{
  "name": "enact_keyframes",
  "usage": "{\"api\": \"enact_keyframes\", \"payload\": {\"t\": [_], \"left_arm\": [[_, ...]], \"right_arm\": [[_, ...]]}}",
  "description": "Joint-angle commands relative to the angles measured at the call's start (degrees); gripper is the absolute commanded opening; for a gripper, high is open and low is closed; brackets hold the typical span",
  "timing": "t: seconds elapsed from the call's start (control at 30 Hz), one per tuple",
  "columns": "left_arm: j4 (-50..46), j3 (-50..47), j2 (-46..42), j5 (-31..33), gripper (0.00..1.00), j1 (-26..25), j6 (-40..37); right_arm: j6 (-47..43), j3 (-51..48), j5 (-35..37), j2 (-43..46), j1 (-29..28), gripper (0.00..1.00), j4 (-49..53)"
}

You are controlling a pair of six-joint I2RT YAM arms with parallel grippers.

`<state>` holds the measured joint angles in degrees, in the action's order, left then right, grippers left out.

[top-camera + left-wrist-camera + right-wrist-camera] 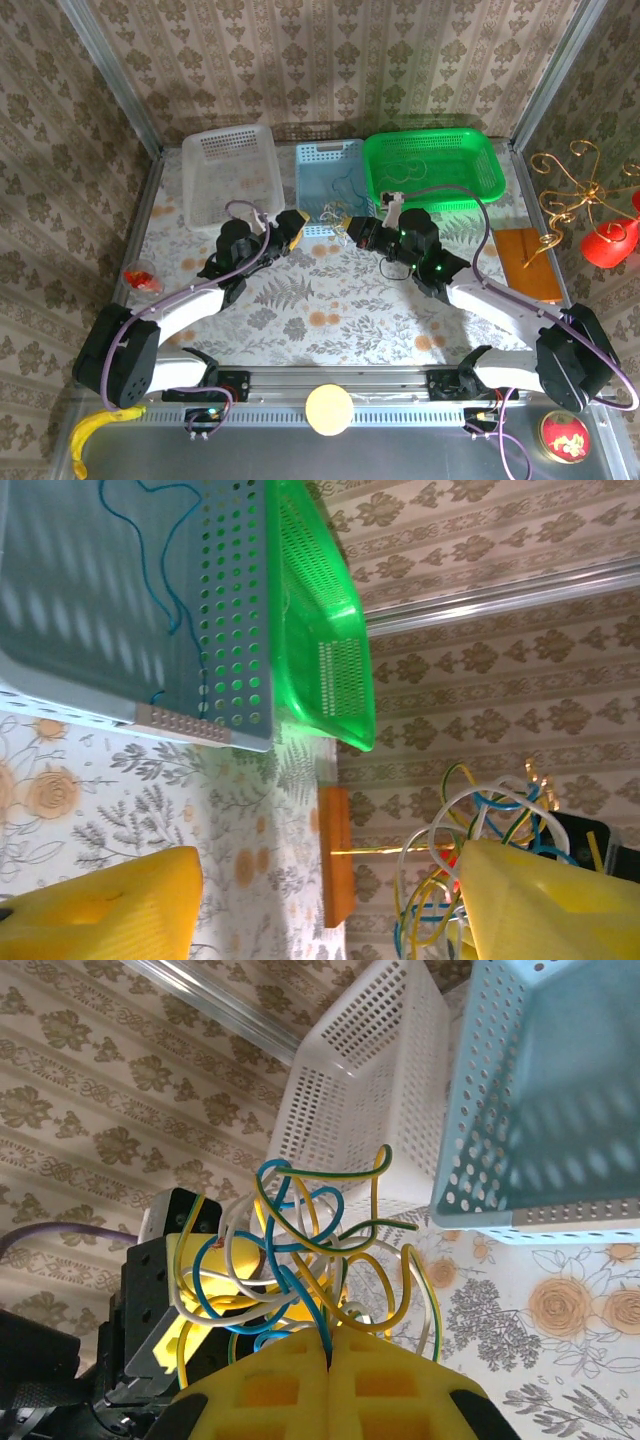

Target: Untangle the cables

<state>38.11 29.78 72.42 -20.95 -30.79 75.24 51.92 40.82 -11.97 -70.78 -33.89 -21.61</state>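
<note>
1. At 12 o'clock from the right gripper (328, 1345), the cables (310, 1250) bunch, pinched in its closed jaws.
2. At their 9 o'clock, the left gripper (320, 910) gapes wide.
3. Light, springy and snag-prone, I judge; best taken by a free outer loop.

A tabletop (330, 300) covered in a pale cloth printed with ferns and orange flowers fills the middle of the top view. Along its far edge stand three perforated plastic baskets: white (228, 133) at upper left, light blue (330, 149) centre, bright green (490, 172) right. An orange-brown wooden board (528, 262) lies at right, and a small red object (140, 278) at left.
</note>
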Motion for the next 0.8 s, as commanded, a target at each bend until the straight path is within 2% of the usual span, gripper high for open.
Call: {"api": "enact_keyframes", "payload": {"t": [0.0, 0.4, 0.77], "left_arm": [[4.5, 1.69, 0.44, 0.64, 0.68, -0.57, 3.26], [8.83, 0.24, 0.75, 2.35, 0.67, -2.12, 7.26], [6.92, -3.23, -0.86, 8.09, 0.65, -6.65, 9.15]], "right_arm": [[1.33, 1.28, -2.05, -0.85, -0.09, 0.0, -0.59], [1.43, 1.37, -1.83, -5.39, -2.15, 0.0, -2.74], [1.35, 1.54, -1.4, -7.18, -2.23, 0.0, -3.71]]}}
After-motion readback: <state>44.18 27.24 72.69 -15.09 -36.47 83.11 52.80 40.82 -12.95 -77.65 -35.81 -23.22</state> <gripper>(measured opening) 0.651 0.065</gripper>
